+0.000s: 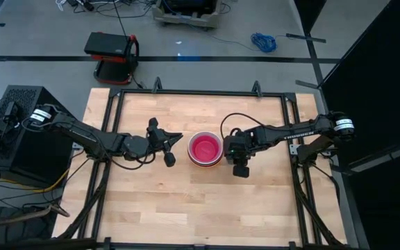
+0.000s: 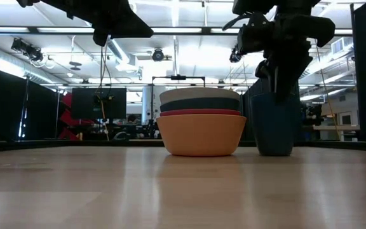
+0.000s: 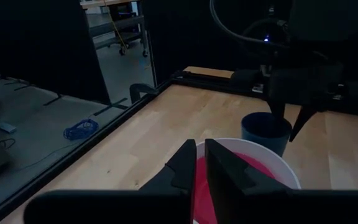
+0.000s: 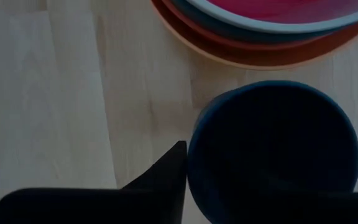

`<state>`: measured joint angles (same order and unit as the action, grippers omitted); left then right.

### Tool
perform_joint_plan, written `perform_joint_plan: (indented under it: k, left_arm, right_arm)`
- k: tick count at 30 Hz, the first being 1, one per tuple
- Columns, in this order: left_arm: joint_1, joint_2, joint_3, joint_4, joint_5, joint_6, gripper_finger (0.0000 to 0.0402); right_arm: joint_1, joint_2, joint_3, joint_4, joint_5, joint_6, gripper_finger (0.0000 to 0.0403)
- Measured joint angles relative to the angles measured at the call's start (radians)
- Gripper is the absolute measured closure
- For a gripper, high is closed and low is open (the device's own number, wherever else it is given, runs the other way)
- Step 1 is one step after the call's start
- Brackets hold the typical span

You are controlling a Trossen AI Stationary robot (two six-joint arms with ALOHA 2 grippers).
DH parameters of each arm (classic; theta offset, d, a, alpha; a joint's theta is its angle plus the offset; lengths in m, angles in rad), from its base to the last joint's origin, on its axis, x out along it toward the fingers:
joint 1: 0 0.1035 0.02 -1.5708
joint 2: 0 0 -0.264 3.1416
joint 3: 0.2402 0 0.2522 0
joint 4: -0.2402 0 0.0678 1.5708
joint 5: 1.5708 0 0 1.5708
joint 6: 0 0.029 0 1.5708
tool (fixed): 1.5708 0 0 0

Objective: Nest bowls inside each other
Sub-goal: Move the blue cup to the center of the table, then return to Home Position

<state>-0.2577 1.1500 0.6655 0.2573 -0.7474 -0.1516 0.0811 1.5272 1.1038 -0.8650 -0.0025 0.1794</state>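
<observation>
Bowls (image 1: pixel 205 148) sit nested in one stack at the middle of the wooden surface (image 1: pixel 186 208): orange at the bottom, then red, dark teal, white, with pink innermost. Just beside the stack stands a dark blue cup (image 2: pixel 274 124). The right gripper (image 1: pixel 240 169) is over the cup with one finger outside its wall, jaws parted. The left gripper (image 1: pixel 167 142) hangs near the stack's other side, jaws nearly closed and empty.

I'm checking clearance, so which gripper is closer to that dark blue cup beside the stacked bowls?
Right. The right gripper is directly over the dark blue cup, one finger inside it. The left gripper hovers across the stack of bowls from the cup.
</observation>
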Motion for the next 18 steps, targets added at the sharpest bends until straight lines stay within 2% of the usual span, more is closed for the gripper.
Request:
perform_joint_plan:
  k: [7, 18]
  left_arm:
    - [0.0, 0.0, 0.0, 0.0, 0.001, 0.001, 0.0375]
    - [0.0, -0.014, 0.0, 0.035, 0.048, 0.028, 0.0374]
  right_arm:
    - [0.0, -0.004, 0.013, -0.001, 0.008, 0.003, 0.0295]
    - [-0.004, -0.151, 0.04, -0.034, 0.234, -0.019, 0.0282]
